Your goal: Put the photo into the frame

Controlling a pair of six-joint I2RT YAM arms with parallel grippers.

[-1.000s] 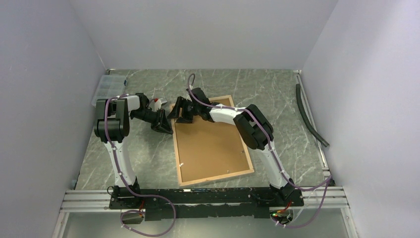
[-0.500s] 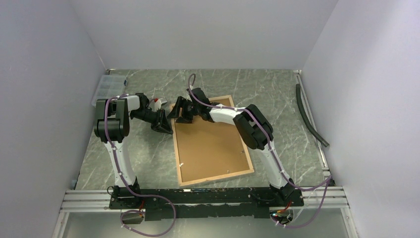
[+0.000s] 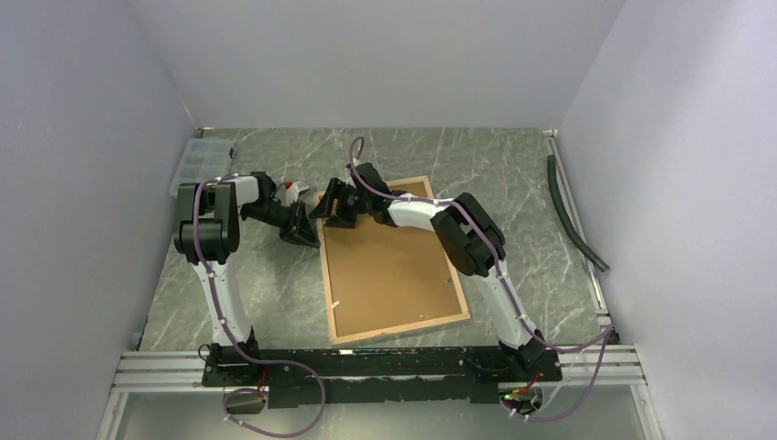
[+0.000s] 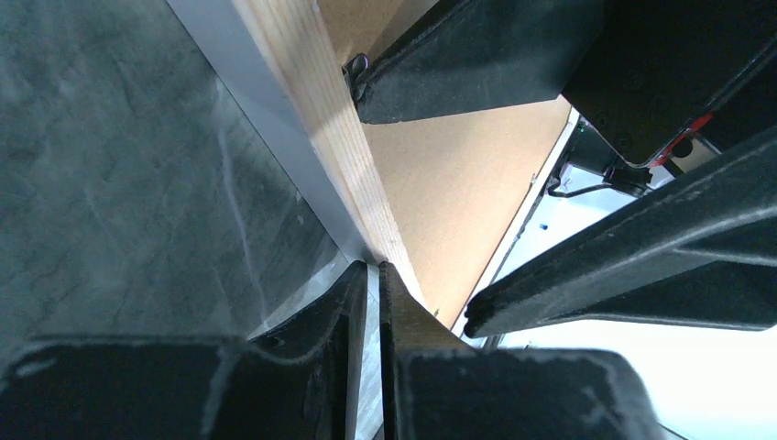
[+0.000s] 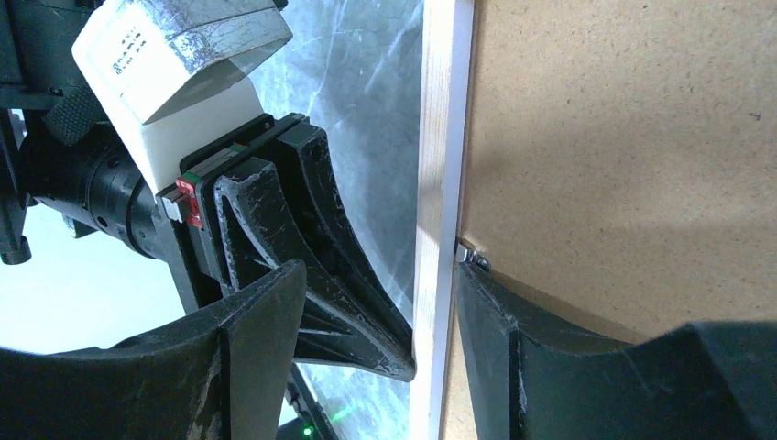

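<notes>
**Two arms close in on a backing tab at the frame's far-left corner**

The marbled table [image 3: 275, 293] carries the frame [image 3: 400, 329] face down at its middle. Its long sides run from the near edge toward the far edge, and the light-wood back rim faces up. A brown fibreboard backing panel [image 3: 389, 270] fills that rim. The photo is nowhere in sight, and whether it lies under the panel cannot be told.

Both arms meet at the frame's far-left corner. The right gripper [image 3: 332, 207] stands open astride the left rim. One finger hangs outside over the table; the other rests on the panel just beside a small metal tab [image 5: 471, 256] at the rim's inner edge. The left gripper [image 3: 302, 227], out on the table side, has its fingers drawn together with nothing seen between them. Its tip touches the outer face of the same rim, apparently bracing it.

The step in hand looks like tab work: either freeing the panel so the print can go in, or locking it down over a print already placed. The next move probably calls for a short, light sideways push on the tab by the right gripper's inner finger. The left gripper would meanwhile keep the frame from sliding toward the table's left edge.
</notes>
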